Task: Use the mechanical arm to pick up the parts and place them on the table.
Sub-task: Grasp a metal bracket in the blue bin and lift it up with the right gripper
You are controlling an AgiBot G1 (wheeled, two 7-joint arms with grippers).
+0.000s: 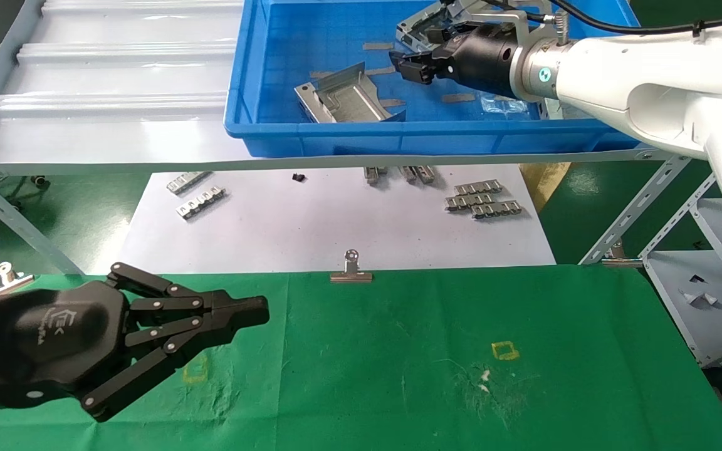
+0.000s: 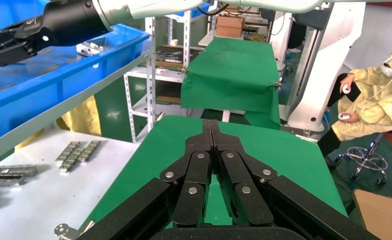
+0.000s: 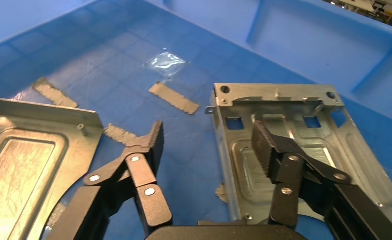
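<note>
Two silvery sheet-metal parts lie in the blue bin (image 1: 336, 138): one at the bin's front (image 1: 348, 100) and one farther back (image 1: 427, 25), partly hidden by my right gripper (image 1: 408, 67). In the right wrist view my right gripper (image 3: 209, 145) is open and low over the bin floor. Its jaws straddle the folded edge of one part (image 3: 279, 107), one finger over the plate and one over the blue floor. The other part (image 3: 28, 165) lies beside it. My left gripper (image 1: 254, 311) is shut and empty over the green table (image 1: 461, 326); it also shows in the left wrist view (image 2: 210, 125).
The bin stands on a pale grey shelf (image 1: 110, 94). Below it a white sheet (image 1: 311, 225) carries small ribbed strips (image 1: 483, 199). A binder clip (image 1: 351, 270) sits at the table's far edge. Grey tape scraps (image 3: 173, 97) lie on the bin floor. A person (image 2: 379, 95) sits beyond the table.
</note>
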